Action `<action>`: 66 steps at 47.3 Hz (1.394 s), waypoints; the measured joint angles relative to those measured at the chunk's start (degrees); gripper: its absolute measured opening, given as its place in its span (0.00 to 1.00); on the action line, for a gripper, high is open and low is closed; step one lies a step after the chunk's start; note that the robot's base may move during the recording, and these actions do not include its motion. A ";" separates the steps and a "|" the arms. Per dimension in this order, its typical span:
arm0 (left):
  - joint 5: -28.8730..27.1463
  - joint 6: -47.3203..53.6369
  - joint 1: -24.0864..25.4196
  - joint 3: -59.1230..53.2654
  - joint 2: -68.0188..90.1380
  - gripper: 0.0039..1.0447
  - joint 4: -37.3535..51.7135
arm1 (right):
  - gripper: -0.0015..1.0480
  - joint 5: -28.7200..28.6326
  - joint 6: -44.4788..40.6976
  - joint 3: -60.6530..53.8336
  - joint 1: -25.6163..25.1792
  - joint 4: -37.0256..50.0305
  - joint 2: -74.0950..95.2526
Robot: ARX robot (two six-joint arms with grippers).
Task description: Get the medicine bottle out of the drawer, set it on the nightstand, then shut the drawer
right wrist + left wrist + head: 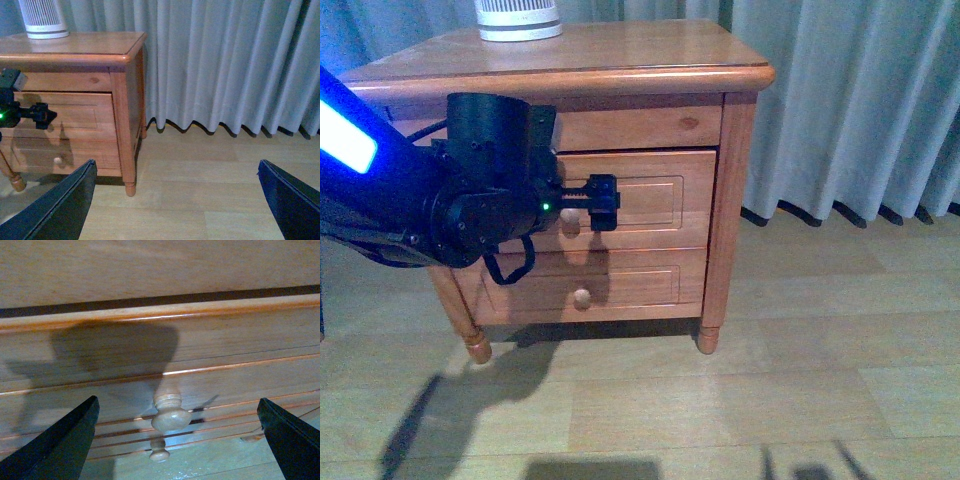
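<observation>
The nightstand [620, 55] stands ahead. Its upper drawer [650, 195] looks shut, with its front about level with the frame. My left gripper [604, 203] is open, right in front of the drawer's panel with its round knob [570, 219] between the fingers. In the left wrist view the knob [171, 417] sits between the open fingers [60, 445], untouched, near the left gripper [175, 442]. My right gripper [175, 200] is open and empty over the floor, right of the nightstand [122, 60]. The medicine bottle is hidden.
A large white ribbed device [518, 18] stands at the back left of the nightstand's top. The lower drawer [620, 285] with its knob [582, 297] is shut. Grey curtains [850, 100] hang behind and to the right. The floor [770, 380] is pale wood.
</observation>
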 joint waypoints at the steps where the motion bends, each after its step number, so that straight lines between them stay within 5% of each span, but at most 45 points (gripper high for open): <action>1: -0.04 0.00 0.00 0.17 0.15 0.94 -0.04 | 0.93 0.00 0.00 0.00 0.00 0.00 0.02; 39: -3.54 0.46 -1.14 5.81 6.27 0.94 -2.14 | 0.93 0.00 0.00 0.00 0.00 0.00 0.00; 51: -8.66 -0.20 -1.03 6.01 6.64 0.59 -0.46 | 0.93 0.00 0.00 0.00 0.00 0.00 0.00; 58: -9.73 -1.20 -1.46 5.60 6.64 0.29 1.68 | 0.93 0.00 0.00 0.00 0.00 0.00 0.00; 66: -9.77 -1.07 -1.68 3.85 6.62 0.25 4.46 | 0.93 0.00 0.00 0.00 0.00 0.00 0.00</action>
